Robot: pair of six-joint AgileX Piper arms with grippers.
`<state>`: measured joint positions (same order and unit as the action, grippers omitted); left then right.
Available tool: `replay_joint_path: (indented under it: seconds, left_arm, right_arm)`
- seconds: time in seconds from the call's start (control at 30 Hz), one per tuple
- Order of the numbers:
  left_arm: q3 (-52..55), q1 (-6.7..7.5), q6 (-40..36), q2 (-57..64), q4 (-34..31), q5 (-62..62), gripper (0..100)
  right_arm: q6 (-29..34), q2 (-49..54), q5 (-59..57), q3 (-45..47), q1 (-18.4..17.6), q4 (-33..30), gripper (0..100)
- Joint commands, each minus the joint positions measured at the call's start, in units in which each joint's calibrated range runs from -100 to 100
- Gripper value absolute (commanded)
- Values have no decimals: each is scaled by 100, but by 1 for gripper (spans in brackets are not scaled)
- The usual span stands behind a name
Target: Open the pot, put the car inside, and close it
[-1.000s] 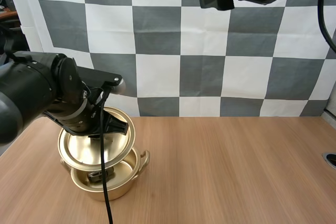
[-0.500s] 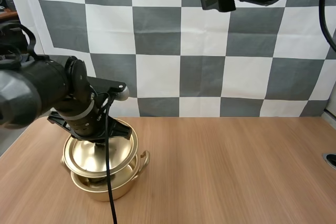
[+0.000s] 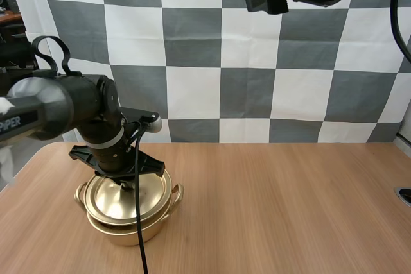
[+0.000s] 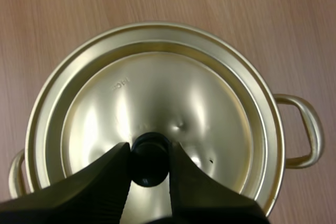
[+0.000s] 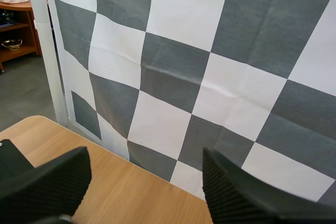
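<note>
On the counter: gold pot, lid held just above it.
Left claw: pinching the lid's knob, above the pot.
Right claw: wide, high, well apart from pot.

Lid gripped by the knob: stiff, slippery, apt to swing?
Probably stiff and light: the lid looks like thin shiny metal, slightly dented. The left gripper pinches only its small round knob, so it may pivot or tilt. Polished, it likely slides on the pot rim.
</note>
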<state>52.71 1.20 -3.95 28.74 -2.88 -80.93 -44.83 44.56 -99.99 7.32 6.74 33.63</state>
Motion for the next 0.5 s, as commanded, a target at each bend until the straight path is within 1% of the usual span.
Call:
replay_joint_path:
  seconds: [0.0,0.3,0.47]
  left_arm:
    - [-4,-5,-2,-75,5,-12,0]
    - [-4,-5,-228,-152,5,-42,0]
    - [-4,-5,-226,-152,5,-79,0]
  right_arm:
    - [4,6,-1,1,1,-4,100]
    - [4,6,-1,1,1,-4,100]
    - [4,6,-1,1,1,-4,100]
